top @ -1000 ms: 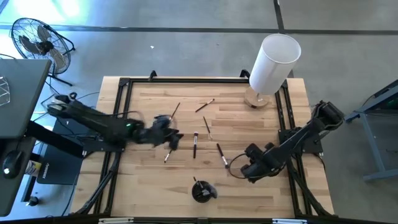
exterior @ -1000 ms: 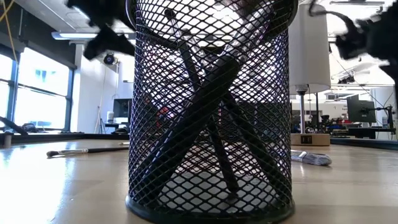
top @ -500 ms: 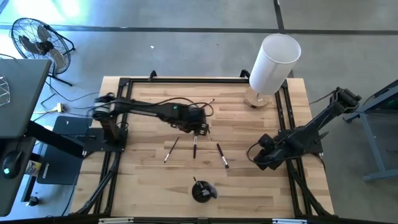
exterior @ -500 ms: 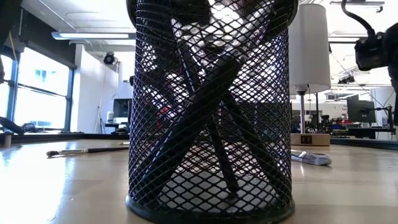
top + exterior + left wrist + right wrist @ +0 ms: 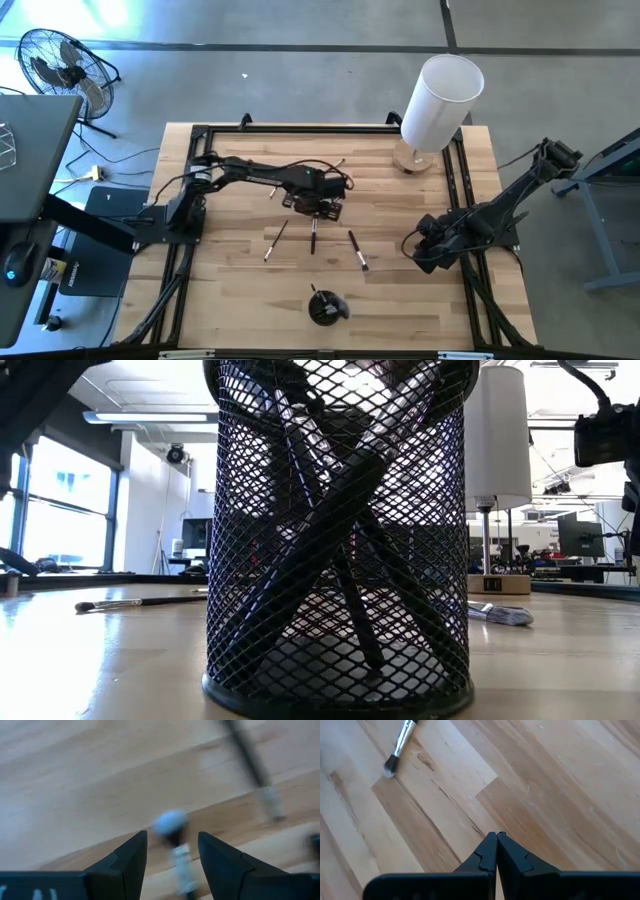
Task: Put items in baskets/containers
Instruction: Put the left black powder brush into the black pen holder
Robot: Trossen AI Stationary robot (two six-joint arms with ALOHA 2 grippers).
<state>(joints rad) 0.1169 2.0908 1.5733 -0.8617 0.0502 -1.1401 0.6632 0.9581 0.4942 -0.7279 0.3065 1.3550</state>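
brushes loose on table; left pincer (image 5: 318, 207), fingers apart, hovers over pale-tipped brush (image 5: 175, 847). pick step: lower, close. right pincer (image 5: 428, 252) together, waits at table's right edge.

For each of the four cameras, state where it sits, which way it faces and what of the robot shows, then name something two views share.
High view: overhead, facing straight down on the wooden table; both arms show, left gripper mid-table, right gripper near the right edge.
Low view: at tabletop height, facing level through the black mesh cup; dark arm parts at the corners.
Left wrist view: looks past its spread fingers at a pale-tipped brush.
Right wrist view: looks past its shut fingers at bare wood and another brush.
Shared: the cup, in high and low views.
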